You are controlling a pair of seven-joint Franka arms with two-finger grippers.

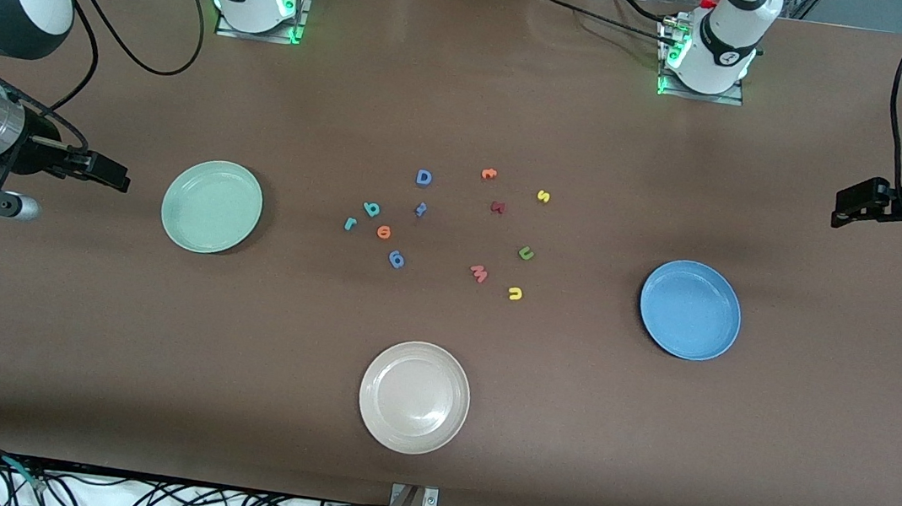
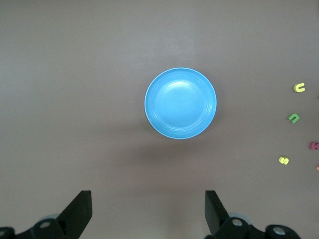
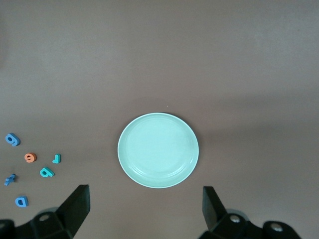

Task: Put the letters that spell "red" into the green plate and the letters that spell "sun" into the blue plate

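The green plate [image 1: 212, 206] [image 3: 158, 150] lies toward the right arm's end of the table, the blue plate [image 1: 690, 309] [image 2: 180, 103] toward the left arm's end. Between them lie the teal r [image 1: 350, 224], teal d [image 1: 372, 209] and orange e [image 1: 384, 232], and closer to the blue plate the yellow s [image 1: 543, 196], green u [image 1: 526, 253] and yellow n [image 1: 515, 293]. My right gripper [image 1: 110, 172] [image 3: 145, 189] hangs open and holds nothing, over bare table beside the green plate. My left gripper [image 1: 851, 209] [image 2: 148, 194] is open too, over bare table beside the blue plate.
A beige-white plate [image 1: 414, 397] sits nearest the front camera. Among the letters lie a blue D [image 1: 424, 178], a blue looped letter [image 1: 397, 260], a small blue one [image 1: 421, 209], an orange hooked one [image 1: 489, 174], a dark red one [image 1: 498, 207] and a pink w [image 1: 479, 273].
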